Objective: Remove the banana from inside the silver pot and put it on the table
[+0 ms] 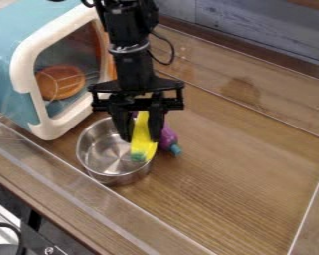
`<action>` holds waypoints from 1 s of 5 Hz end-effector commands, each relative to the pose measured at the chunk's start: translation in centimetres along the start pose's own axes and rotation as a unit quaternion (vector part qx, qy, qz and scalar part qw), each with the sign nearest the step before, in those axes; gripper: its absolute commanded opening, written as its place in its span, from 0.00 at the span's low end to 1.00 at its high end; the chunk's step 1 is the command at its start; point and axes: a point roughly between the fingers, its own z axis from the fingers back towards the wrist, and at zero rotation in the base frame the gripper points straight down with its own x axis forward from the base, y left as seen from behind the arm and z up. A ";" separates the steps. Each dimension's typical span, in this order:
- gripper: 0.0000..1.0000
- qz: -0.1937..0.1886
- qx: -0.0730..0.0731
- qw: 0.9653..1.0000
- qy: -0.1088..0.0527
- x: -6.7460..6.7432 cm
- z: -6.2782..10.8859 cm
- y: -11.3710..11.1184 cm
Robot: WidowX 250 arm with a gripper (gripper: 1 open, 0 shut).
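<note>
Banana [144, 137] in the claw [141, 118], centre-left of the frame, hanging greenish tip down over the pot's right side. Left to right: microwave [43, 65], upper left; pot [113, 151], just below; claw, closed on the banana; eggplant [169, 138], just right of it. Table [249, 164] spans centre and right.

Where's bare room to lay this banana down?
The table right of the pot and eggplant, up to the clear walls, looks bare. It's crowded left, between pot and toy microwave.
</note>
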 end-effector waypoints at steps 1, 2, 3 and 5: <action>0.00 -0.014 -0.013 0.999 -0.037 0.6 1.8 -1.0; 0.00 -0.019 -0.015 0.999 -0.037 0.6 1.8 -1.4; 0.00 -0.025 -0.016 0.999 -0.037 0.4 1.8 -1.9; 0.00 -0.040 -0.019 0.998 -0.035 0.1 1.6 -3.0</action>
